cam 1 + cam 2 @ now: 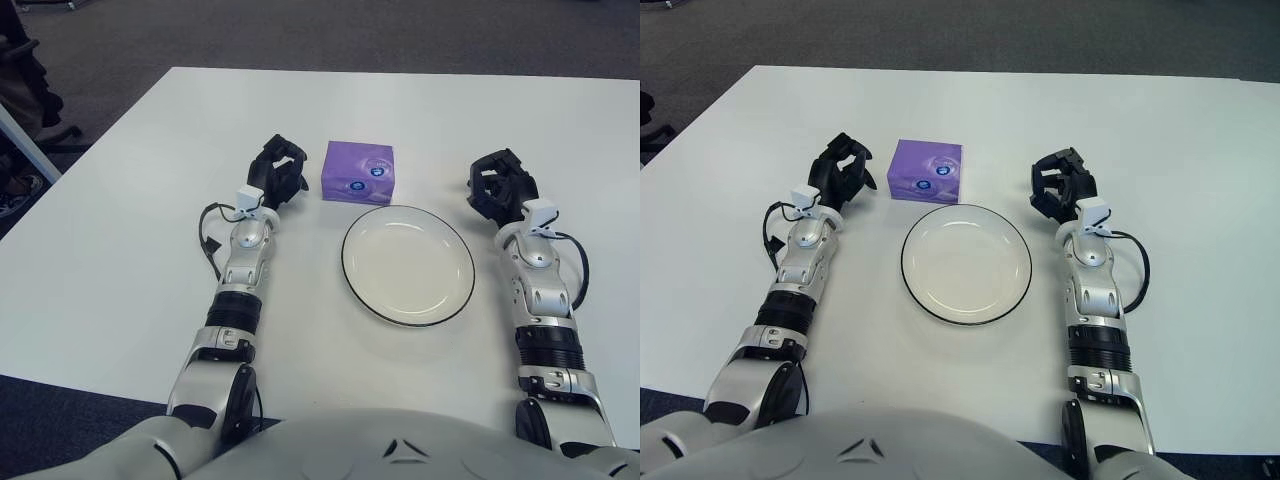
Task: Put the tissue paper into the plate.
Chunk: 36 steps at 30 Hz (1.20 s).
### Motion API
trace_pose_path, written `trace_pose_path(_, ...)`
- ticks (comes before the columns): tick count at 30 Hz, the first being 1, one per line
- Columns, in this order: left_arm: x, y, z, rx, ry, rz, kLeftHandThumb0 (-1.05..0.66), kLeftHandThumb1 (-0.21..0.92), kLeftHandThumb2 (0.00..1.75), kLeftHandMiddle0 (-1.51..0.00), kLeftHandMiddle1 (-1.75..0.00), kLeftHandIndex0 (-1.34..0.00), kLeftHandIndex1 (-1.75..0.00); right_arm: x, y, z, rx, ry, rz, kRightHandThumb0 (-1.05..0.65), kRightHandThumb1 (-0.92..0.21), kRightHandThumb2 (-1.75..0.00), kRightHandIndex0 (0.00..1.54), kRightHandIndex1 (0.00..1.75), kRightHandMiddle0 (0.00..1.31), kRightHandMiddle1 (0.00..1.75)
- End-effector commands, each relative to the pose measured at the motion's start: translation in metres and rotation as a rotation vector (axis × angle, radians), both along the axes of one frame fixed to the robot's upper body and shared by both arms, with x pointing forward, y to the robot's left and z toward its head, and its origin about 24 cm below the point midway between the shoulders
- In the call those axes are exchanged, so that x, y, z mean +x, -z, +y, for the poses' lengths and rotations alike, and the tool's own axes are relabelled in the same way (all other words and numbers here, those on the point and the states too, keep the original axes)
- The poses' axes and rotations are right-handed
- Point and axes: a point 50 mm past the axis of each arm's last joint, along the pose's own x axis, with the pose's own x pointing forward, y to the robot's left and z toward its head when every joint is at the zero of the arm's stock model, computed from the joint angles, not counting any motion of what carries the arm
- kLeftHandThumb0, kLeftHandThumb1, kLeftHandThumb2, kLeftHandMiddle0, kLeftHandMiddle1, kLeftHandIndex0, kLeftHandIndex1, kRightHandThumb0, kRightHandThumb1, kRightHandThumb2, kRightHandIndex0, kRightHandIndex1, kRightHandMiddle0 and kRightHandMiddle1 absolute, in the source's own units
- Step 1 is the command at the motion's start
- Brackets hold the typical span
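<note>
— Tissue pack (358, 171) is what, exactly?

— A small purple pack with a round blue mark on its front, sitting on the white table (120, 250). It is just beyond the far rim of the plate (408, 264), close to it, and nothing holds it.

— Start from the hands, then.

— Left hand (277, 172) shows just left of the pack, with a narrow gap between them (I cannot tell whether a fingertip brushes it). Its black fingers are curled loosely inward and grip nothing. The forearm stretches straight back toward the body, a black cable looping off its outer side.

— And the other?

— Right hand (501, 186) shows to the right of the plate, level with its far rim and apart from it. Its fingers are curled in the same loose way, holding nothing. That forearm also runs straight back, roughly parallel to the left.

— The plate itself?

— White with a dark rim, between the two forearms.
</note>
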Motion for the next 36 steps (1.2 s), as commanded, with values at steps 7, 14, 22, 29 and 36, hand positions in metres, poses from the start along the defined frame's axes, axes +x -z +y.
trace_pose_path(7, -0.027, 0.050, 0.008, 0.050, -0.078, 0.140, -0.26, 0.92, 0.41, -0.88, -1.75, -0.61, -1.75, -0.023, 0.043, -0.001, 0.063, 0.028, 0.132, -0.38, -0.70, -0.82, 0.87, 1.75, 0.34, 1.75)
trace_pose_path(14, -0.023, 0.030, 0.003, 0.127, -0.098, -0.018, -0.26, 0.92, 0.39, -0.86, -1.75, -0.60, -1.75, -0.023, 0.044, -0.003, 0.062, 0.027, 0.131, -0.38, -0.70, -0.81, 0.87, 1.75, 0.34, 1.75)
trace_pose_path(22, -0.019, 0.007, -0.004, 0.358, -0.180, -0.265, -0.34, 0.86, 0.52, -0.66, -1.75, -0.36, -1.70, -0.022, 0.045, -0.004, 0.062, 0.026, 0.132, -0.38, -0.70, -0.81, 0.87, 1.75, 0.34, 1.75)
trace_pose_path(29, -0.017, -0.003, -0.008, 0.590, -0.163, -0.458, -0.35, 0.91, 0.42, -0.51, -1.74, -0.33, -1.63, -0.020, 0.045, -0.006, 0.062, 0.025, 0.134, -0.38, -0.70, -0.81, 0.87, 1.75, 0.33, 1.75)
trace_pose_path(36, -0.018, -0.037, -0.027, 0.720, -0.112, -0.718, -0.35, 0.92, 0.38, -0.51, -1.69, -0.35, -1.60, -0.020, 0.045, -0.006, 0.060, 0.022, 0.141, -0.38, -0.70, -0.81, 0.88, 1.75, 0.33, 1.75)
